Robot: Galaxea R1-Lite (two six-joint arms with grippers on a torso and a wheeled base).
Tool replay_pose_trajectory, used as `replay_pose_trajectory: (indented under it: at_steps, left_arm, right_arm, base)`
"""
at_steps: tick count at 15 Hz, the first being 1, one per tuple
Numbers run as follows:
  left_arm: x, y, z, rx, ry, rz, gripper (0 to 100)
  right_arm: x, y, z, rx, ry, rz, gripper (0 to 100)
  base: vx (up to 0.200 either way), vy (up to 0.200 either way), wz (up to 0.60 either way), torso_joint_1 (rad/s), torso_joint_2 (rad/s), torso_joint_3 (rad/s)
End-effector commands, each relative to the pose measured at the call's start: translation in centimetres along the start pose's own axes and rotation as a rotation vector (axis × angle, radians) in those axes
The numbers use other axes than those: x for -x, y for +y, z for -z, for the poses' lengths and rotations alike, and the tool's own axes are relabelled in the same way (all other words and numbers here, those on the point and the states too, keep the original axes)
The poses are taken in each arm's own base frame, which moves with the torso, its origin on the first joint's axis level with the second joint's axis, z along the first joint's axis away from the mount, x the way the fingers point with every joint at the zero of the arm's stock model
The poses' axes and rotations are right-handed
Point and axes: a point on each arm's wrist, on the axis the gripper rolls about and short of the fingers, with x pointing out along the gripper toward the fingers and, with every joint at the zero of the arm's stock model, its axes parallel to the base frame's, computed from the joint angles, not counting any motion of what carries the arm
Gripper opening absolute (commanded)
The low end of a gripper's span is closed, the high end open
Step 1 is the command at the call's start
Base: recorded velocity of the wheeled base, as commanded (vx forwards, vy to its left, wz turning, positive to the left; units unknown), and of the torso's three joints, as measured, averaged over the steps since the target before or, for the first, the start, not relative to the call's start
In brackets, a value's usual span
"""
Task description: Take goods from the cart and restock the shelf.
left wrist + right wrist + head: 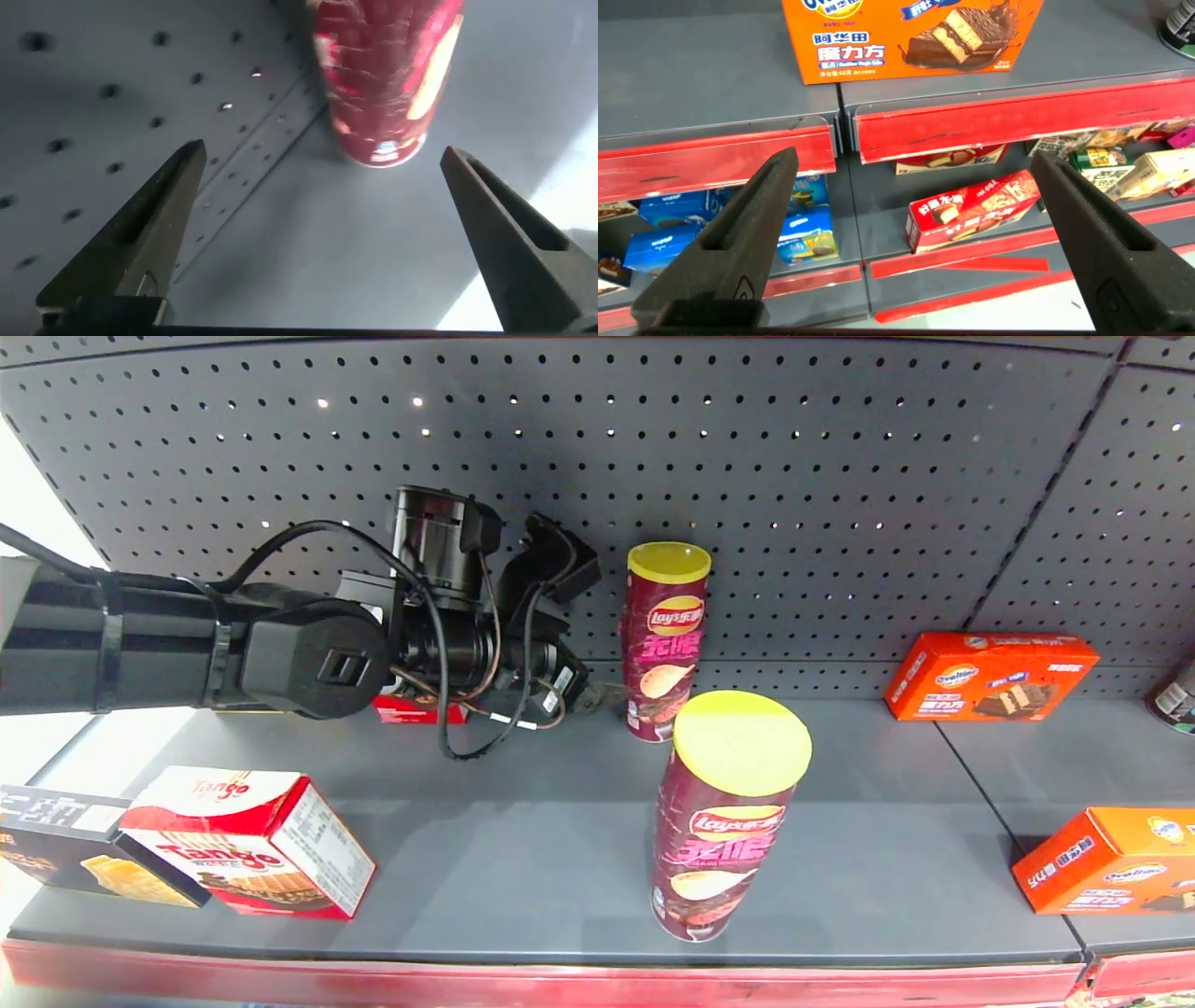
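Two maroon chip cans with yellow lids stand upright on the grey shelf (523,840): one at the back (661,639) against the pegboard, one nearer the front (724,817). My left gripper (611,695) reaches in from the left, just short of the back can's lower part. In the left wrist view the left gripper (322,159) is open, the back can (388,79) stands beyond its fingertips, and nothing is between the fingers. My right gripper (915,163) is open and empty, hanging in front of the shelf's red front edge (1018,117) below an orange box (910,37).
A red-and-white wafer box (257,845) and a black box (70,845) lie at the front left. Orange boxes lie at the back right (990,677) and front right (1111,859). A small red box (420,709) lies behind my left arm. Lower shelves hold more boxes (976,210).
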Motion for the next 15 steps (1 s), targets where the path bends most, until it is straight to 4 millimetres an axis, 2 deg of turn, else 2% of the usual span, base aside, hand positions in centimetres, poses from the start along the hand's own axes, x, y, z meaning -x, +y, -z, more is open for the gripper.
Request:
replay_pose_trajectory:
  at_steps: [1,5,6,8,11,13,15]
  left_arm:
    - [1.4,0.1,-1.0,-0.007,-0.026,-0.029,100]
    - [5.1,0.2,-1.9,-0.03,-0.043,-0.087,100]
    - [6.6,-0.1,-1.8,-0.029,-0.04,-0.104,100]
    - [7.8,-0.3,-1.5,-0.024,-0.039,-0.134,100]
    - [8.8,-0.2,-2.1,-0.043,-0.187,-0.274,100]
    - [9.6,-0.9,-1.9,-0.055,-0.244,-0.299,100]
    - [11.7,-2.6,-1.2,-0.062,-0.264,-0.29,100]
  right_arm:
    - [0.0,0.0,0.0,0.0,0.002,0.002,100]
    - [0.0,0.0,0.0,0.0,0.002,0.002,100]
    - [0.0,0.0,0.0,0.0,0.002,0.0,100]
    - [0.0,0.0,0.0,0.0,0.002,0.0,100]
    - [0.0,0.0,0.0,0.0,0.002,0.0,100]
    - [0.0,0.0,0.0,0.0,0.002,0.0,100]
    - [0.0,0.0,0.0,0.0,0.002,0.0,100]
  base:
    - [0.0,0.0,0.0,0.0,0.0,0.0]
    - [0.0,0.0,0.0,0.0,0.0,0.0]
    - [0.0,0.0,0.0,0.0,0.0,0.0]
    - [0.0,0.0,0.0,0.0,0.0,0.0]
    - [0.0,0.0,0.0,0.0,0.0,0.0]
    - [0.0,0.0,0.0,0.0,0.0,0.0]
    - [0.0,0.0,0.0,0.0,0.0,0.0]
